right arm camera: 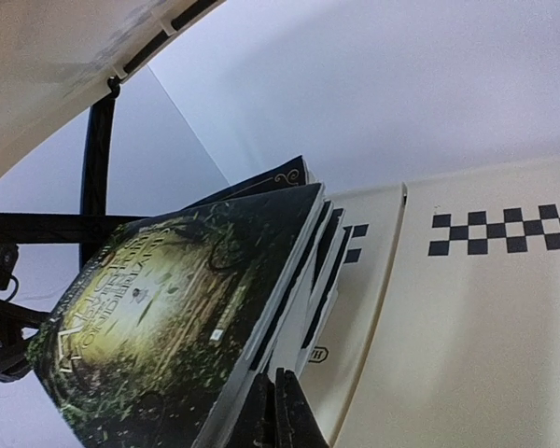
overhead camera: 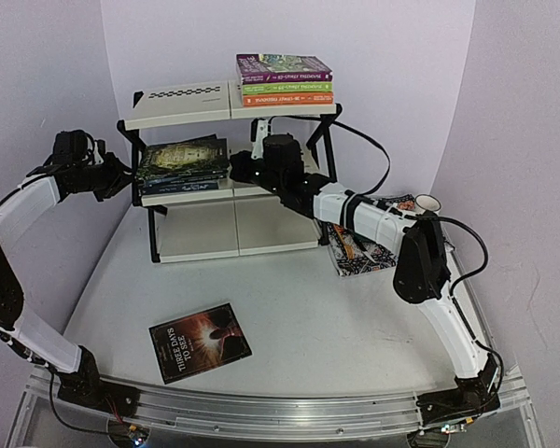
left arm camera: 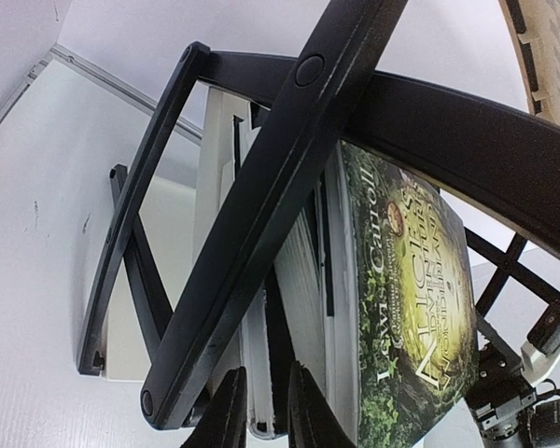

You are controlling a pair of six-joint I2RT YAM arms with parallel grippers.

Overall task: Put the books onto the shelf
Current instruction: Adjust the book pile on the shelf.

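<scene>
The white surface (overhead camera: 289,308) carries everything. The shelf (overhead camera: 182,103) stands at its far side, close to the back wall, with three cream tiers in a black frame.

A patterned mat (overhead camera: 359,252) lies flat to the right of the shelf, partly under the right arm.

On the left half of the middle tier lies the middle stack (overhead camera: 182,159), several books with a green-gold cover uppermost. It is a loose pile (the edges are stepped, not flush).

The top stack (overhead camera: 285,79) sits on the right half of the top tier, purple over green over orange.

One black book (overhead camera: 201,341) lies flat on the surface, near the front and well apart from the shelf.

The left gripper (left arm camera: 266,415) is at the left end of the middle stack, beside the frame's crossed bars. Its fingers (left arm camera: 229,411) stand a little apart with book edges between them, and I cannot tell whether they pinch anything.

The right gripper (right arm camera: 275,401) is at the right end of the same stack, clenched on nothing, its tips just beside the book edges.
</scene>
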